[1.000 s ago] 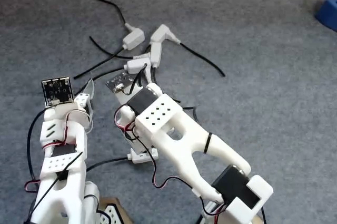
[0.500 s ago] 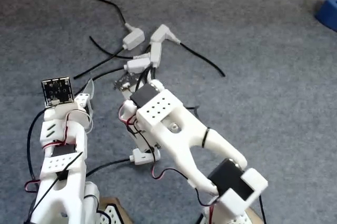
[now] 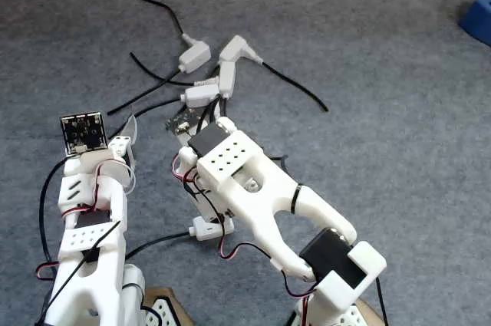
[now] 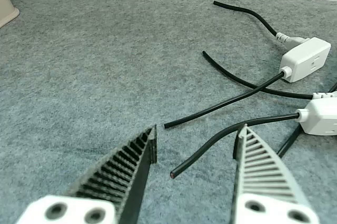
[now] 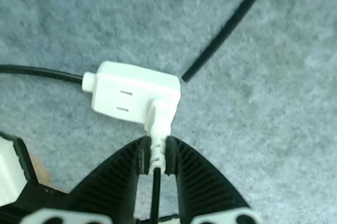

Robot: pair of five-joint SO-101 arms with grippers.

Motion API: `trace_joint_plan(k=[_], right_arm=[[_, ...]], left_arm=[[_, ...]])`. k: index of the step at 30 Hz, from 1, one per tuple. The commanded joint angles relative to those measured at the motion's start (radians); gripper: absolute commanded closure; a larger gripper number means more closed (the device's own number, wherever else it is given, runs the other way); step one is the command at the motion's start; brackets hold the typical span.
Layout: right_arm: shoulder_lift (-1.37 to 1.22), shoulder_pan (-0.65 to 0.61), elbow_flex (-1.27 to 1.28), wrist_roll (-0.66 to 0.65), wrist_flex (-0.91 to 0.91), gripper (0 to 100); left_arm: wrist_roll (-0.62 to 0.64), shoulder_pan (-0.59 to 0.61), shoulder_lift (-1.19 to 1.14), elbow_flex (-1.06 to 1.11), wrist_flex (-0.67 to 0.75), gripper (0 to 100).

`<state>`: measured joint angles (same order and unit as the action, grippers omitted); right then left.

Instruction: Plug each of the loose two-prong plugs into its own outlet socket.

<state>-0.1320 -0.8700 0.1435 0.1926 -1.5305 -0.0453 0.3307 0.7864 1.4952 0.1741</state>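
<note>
Right fingers (image 5: 126, 174) are clenched on the thin white neck of a two-prong plug (image 5: 158, 126), and its black cord runs back between them. The plug's head meets the end of a white outlet socket (image 5: 134, 96) lying flat on the grey carpeted tabletop (image 5: 274, 129) with two slots facing up. Whether the prongs are seated cannot be told. A loose black cable end (image 5: 226, 29) lies just beside the socket's corner.

Left fingers (image 4: 124, 174) are spread apart and grasp nothing, low over the carpet. A cut cable end (image 4: 174, 173) lies between them. Farther out sit a white socket block (image 4: 307, 59) and, nearer, a second socket block (image 4: 324, 116) — each on its own black cord. In the high view the small white socket at the right fingers lies beside the right arm (image 3: 253, 188).
</note>
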Motion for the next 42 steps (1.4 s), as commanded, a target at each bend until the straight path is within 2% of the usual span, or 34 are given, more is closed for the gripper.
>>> trace_joint_plan(k=[1,9,14,19,25,29,38,42], right_arm=[[-0.093,0.012,0.001,-0.02,0.047,99.2],[-0.41,0.016,-0.005,-0.023,0.134,99.1],[-0.415,0.018,-0.008,-0.025,0.128,99.1],[-0.317,0.018,-0.008,-0.026,0.107,95.5],[-0.117,0.018,-0.008,-0.083,0.038,76.3],[0.039,0.019,-0.008,-0.081,0.028,68.7],[0.343,0.031,-0.01,-0.089,0.035,67.6],[0.533,0.134,-0.008,-0.089,0.114,67.6]], left_arm=[[0.009,0.012,0.013,-0.022,0.018,76],[0.009,0.012,0.013,-0.022,0.018,76],[0.006,0.012,0.013,-0.022,0.018,76],[0.006,0.012,0.013,-0.022,0.018,76],[0.005,0.007,0.013,-0.022,0.017,76],[0.005,0.007,0.013,-0.022,0.017,76],[0.005,0.005,0.013,-0.025,0.014,76],[-0.041,-0.047,0.013,-0.038,-0.015,76]])
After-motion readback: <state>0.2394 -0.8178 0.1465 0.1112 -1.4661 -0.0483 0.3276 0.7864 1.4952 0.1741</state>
